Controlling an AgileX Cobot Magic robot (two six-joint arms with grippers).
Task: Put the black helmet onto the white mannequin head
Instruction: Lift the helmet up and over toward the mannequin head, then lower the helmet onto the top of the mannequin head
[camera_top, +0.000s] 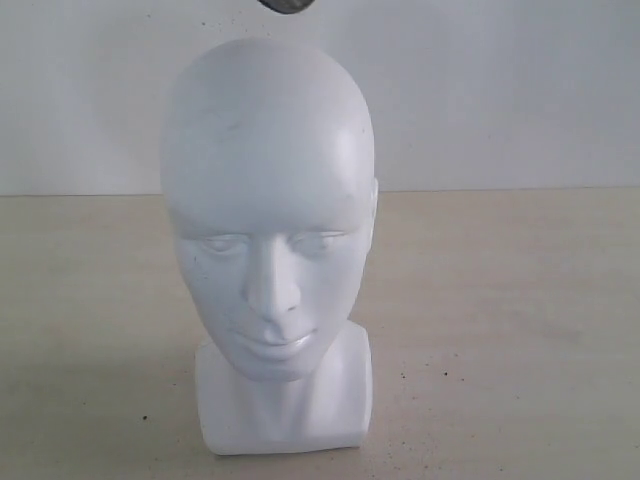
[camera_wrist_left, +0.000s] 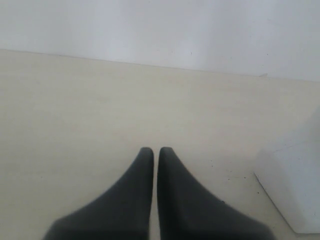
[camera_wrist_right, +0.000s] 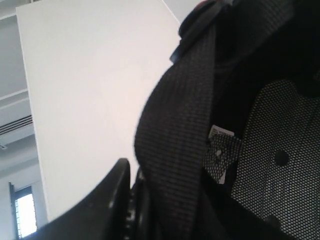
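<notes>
The white mannequin head (camera_top: 268, 230) stands upright on the beige table, facing the exterior camera, bare on top. A dark sliver of the black helmet (camera_top: 288, 5) shows at the top edge of that view, just above the crown. In the right wrist view the helmet's mesh lining (camera_wrist_right: 280, 145) and woven chin strap (camera_wrist_right: 175, 145) fill the right half of the frame, and my right gripper (camera_wrist_right: 137, 200) is shut on the helmet's rim. My left gripper (camera_wrist_left: 156, 152) is shut on nothing, low over the table, with the head's squarish base (camera_wrist_left: 292, 185) beside it.
A white wall (camera_top: 500, 90) backs the table (camera_top: 500, 330). Small dark specks dot the tabletop near the base. A white panel (camera_wrist_right: 90, 100) and a window show behind the raised helmet in the right wrist view.
</notes>
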